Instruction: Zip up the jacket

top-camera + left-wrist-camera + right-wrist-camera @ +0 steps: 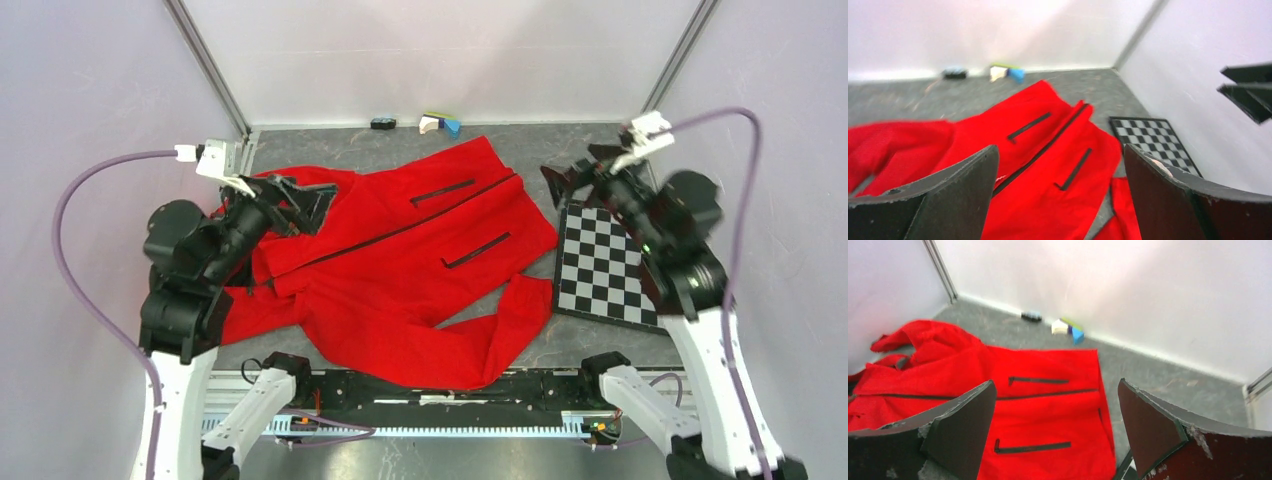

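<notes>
table (560, 150) grey, speckled; walls (450, 50) white | jacket (400, 270) spread flat | left gripper (1060, 150), right gripper (1055, 382): jaws apart, empty

Left pincer (1060, 148) and right pincer (1056, 382) both gape wide, arms raised.

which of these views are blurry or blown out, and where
Top external: the jacket is crisp, but the right arm is smeared. Left wrist: the whole scene is soft, the small items by the back wall are mere blobs, and the wall is washed out. Right wrist: mildly soft, with bright glare on the back wall; its own fingers look sharpest.
</notes>
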### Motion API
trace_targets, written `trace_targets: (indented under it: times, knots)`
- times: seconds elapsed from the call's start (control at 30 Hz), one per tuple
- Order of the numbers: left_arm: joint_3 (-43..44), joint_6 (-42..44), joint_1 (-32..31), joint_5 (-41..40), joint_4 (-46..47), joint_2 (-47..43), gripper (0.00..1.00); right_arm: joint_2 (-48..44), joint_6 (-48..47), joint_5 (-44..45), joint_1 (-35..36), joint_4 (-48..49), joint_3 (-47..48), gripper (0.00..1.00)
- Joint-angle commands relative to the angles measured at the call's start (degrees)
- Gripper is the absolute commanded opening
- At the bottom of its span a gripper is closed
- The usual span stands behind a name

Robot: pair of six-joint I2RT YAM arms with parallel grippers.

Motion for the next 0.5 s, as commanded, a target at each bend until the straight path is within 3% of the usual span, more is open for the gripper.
trace_targets:
  times: [0.0,0.17,0.47]
  knots:
    - [5.7,10.3,-4.2,11.7,1.9,-0.4,1.00,-8.0,-3.2,4.1,-0.2,-4.9,4.8,0.98]
    - [7.6,11.7,-5.6,15.5,4.9,-1.6,1.00,-14.5,-2.6,8.5,-0.2,-2.5,6.5,0.98]
    - [5.3,7.5,-5.6,10.9,17.4,-1.9,1.00,-19.0,-3.7,14.0,-0.1,-4.3,2.8,0.98]
